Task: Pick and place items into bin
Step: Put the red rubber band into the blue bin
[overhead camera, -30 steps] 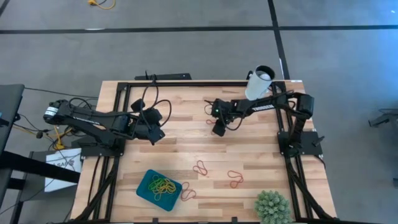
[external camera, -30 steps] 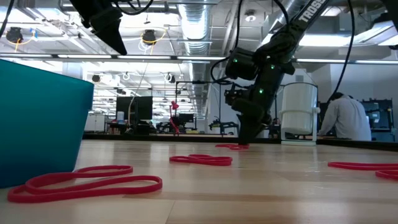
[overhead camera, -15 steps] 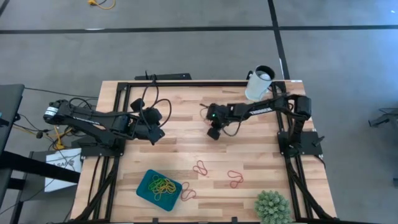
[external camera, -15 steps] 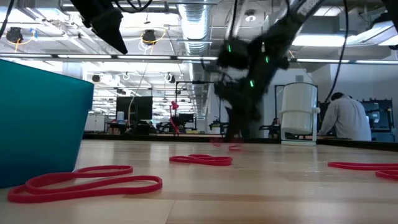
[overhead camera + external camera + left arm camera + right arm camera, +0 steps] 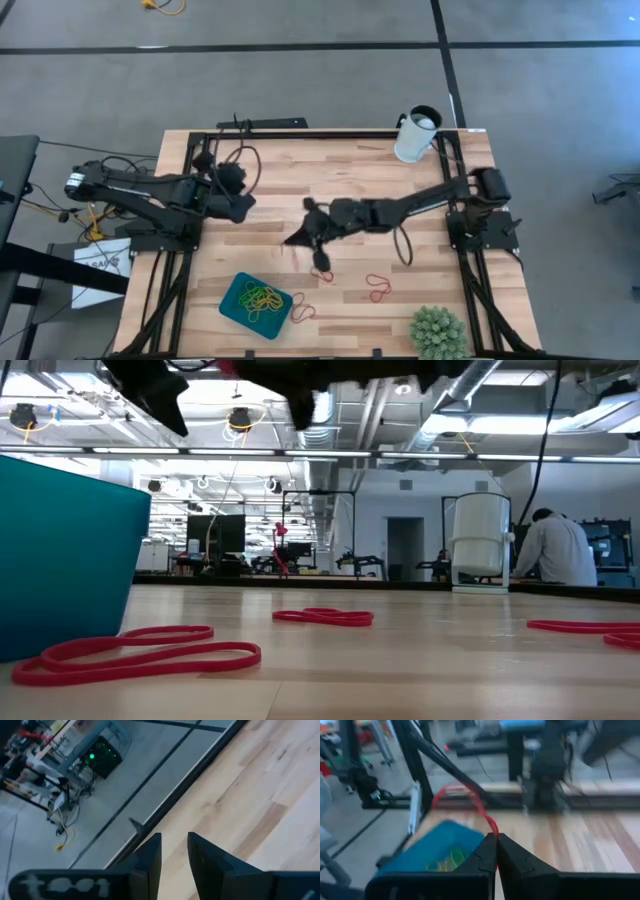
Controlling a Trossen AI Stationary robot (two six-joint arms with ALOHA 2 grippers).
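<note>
R gripper is motion-blurred in high view and cut off at frame top in low view; only the R wrist view shows it well: fingers pressed together, pinching a red band that loops up and away from the tips. The teal bin sits at the table's near-left part, just past the R gripper toward the near edge, apart from it. Bin contents are a tangle of yellow/green bands; can't count them. L gripper hangs over bare wood at table's left-middle, fingers a small gap apart, nothing between them.

Loose red bands on table, high view: 3 – one by the bin's corner, one mid, one further right. 1 white cup at far-right, 1 green plant at near-right. Person in the room behind, back turned.
</note>
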